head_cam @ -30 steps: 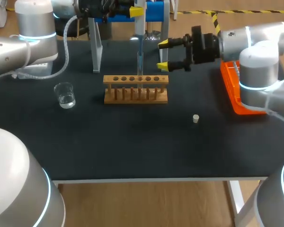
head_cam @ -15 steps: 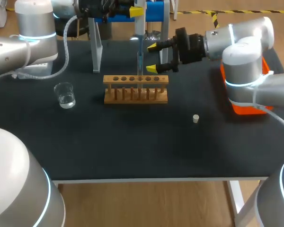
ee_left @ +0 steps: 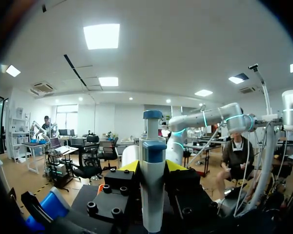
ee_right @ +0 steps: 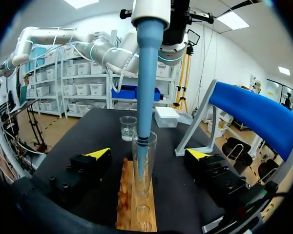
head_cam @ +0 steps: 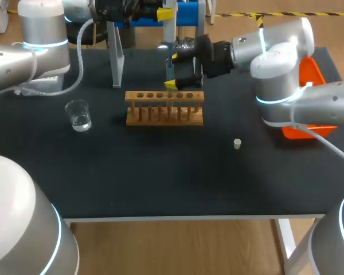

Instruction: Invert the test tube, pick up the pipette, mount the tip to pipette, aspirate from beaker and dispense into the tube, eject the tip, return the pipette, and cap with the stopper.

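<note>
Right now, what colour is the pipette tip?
The pipette tip is blue, clearest in right wrist view.

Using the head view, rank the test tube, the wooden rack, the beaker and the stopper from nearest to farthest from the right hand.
1. The test tube: between the open fingers of the right hand.
2. The wooden rack: just under the hand, holding the tube.
3. The stopper, nearer the table's front on the right.
4. The beaker, off to the left.

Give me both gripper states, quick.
Left gripper: shut on the pipette.
Right gripper: open, straddling the test tube, not touching it.
</note>
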Robot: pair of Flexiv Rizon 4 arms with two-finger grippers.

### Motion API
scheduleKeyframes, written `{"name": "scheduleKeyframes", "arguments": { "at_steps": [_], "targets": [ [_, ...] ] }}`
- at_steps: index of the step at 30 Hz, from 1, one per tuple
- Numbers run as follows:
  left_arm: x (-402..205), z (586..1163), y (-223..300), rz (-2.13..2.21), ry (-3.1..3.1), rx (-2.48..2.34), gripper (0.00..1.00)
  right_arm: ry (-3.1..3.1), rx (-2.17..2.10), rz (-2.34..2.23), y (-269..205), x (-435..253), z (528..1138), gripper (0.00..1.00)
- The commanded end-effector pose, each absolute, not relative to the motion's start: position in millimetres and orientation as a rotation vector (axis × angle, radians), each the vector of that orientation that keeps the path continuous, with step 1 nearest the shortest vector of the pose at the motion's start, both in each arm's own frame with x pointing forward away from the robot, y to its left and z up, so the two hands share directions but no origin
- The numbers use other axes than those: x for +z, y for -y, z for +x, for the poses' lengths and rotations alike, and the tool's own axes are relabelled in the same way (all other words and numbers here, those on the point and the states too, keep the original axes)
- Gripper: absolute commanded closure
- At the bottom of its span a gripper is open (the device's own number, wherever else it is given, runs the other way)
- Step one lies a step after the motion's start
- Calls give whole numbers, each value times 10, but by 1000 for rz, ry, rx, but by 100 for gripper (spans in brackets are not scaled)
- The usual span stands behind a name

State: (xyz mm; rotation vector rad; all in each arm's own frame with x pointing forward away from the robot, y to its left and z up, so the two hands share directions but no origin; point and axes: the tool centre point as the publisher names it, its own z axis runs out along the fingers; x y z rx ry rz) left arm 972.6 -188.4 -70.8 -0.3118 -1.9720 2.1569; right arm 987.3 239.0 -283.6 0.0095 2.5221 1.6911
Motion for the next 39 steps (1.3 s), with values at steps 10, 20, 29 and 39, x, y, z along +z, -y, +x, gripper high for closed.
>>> {"name": "scheduleKeyframes", "arguments": {
  "at_steps": [10,20,29,39],
  "targets": [
    [-704,9747,1883,-316,1970,2153,100,-2558,1604,82,-2488,-3031,9879,0],
    [-704,9747,1883,-316,1970,2153,100,-2552,1577,69,-2524,-3052,9850,0],
    [-704,9747,1883,-316,1970,2153,100,-2555,1549,59,-2555,-3075,9847,0],
    [-704,9747,1883,-316,1970,2153,100,-2559,1542,68,-2559,-3080,9845,0]
  ]
}}
